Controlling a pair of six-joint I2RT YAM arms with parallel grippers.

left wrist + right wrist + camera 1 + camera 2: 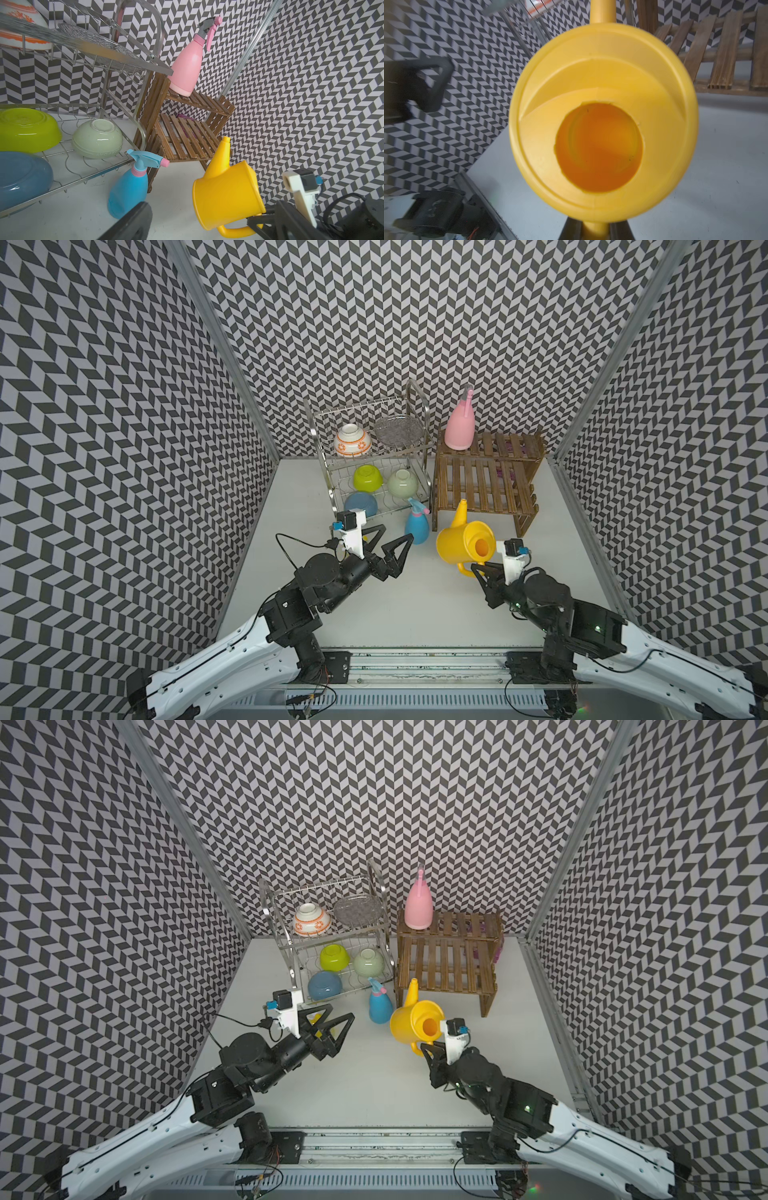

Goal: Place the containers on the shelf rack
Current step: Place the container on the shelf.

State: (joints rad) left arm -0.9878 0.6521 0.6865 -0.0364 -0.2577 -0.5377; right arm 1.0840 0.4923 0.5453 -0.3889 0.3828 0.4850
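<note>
The yellow watering can (461, 547) (409, 1021) (224, 193) is tilted, spout towards the shelf rack (478, 481) (440, 965) (187, 135). My right gripper (478, 570) (426, 1048) (595, 232) is shut on the can's handle, and the can's round opening (599, 145) fills the right wrist view. A pink spray bottle (459, 431) (419, 909) (187, 66) stands on the rack's top step. A blue spray bottle (417, 524) (380, 1004) (128, 191) stands on the table by the rack's left leg. My left gripper (397, 531) (341, 1011) hovers open left of the blue bottle, holding nothing. A bit of yellow (316, 1018) shows behind it.
A shiny wire dish rack (328, 472) (291, 952) stands left of the shelf rack with several upturned bowls and a mesh plate. Patterned walls close in the table on three sides. Something purple (185, 116) lies behind the shelf rack's lower step.
</note>
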